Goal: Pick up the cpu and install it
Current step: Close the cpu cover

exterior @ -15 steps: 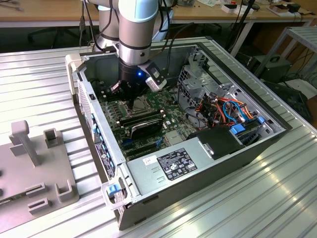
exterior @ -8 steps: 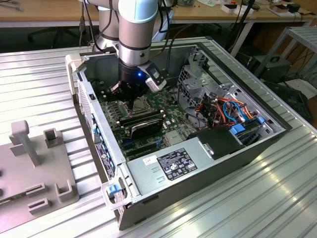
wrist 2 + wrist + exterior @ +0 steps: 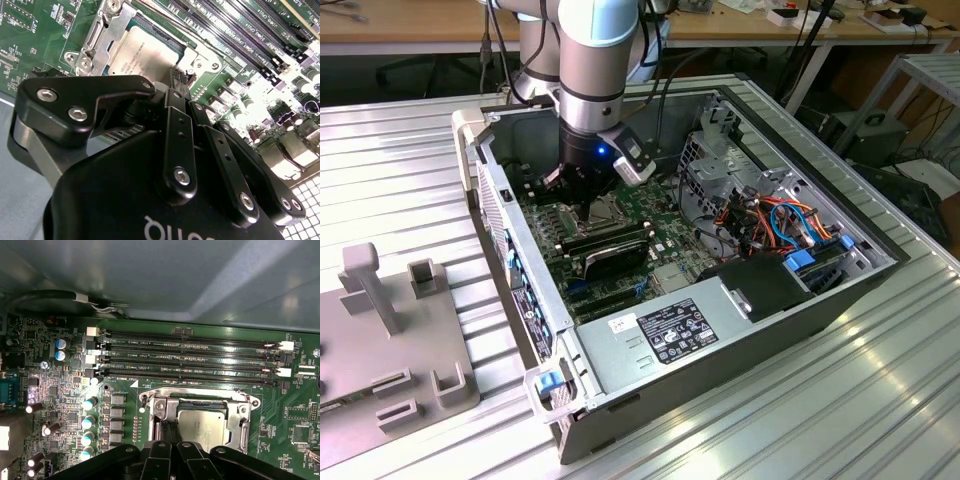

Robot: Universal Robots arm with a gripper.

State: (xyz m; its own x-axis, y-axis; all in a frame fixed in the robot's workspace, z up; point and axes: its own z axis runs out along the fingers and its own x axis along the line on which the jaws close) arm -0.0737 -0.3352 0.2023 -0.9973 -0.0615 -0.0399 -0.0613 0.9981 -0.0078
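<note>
In the first wrist view the gripper (image 3: 167,428) has its fingers drawn narrow, close together, holding nothing. The cpu (image 3: 202,426) lies flat inside the metal socket frame (image 3: 200,396) on the motherboard (image 3: 60,390). The fingertips stand just beside one edge of the cpu.

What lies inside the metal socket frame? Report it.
The cpu lies inside the socket frame, silvery top showing. The gripper covers part of one edge; anything beneath the cpu is hidden.
</note>
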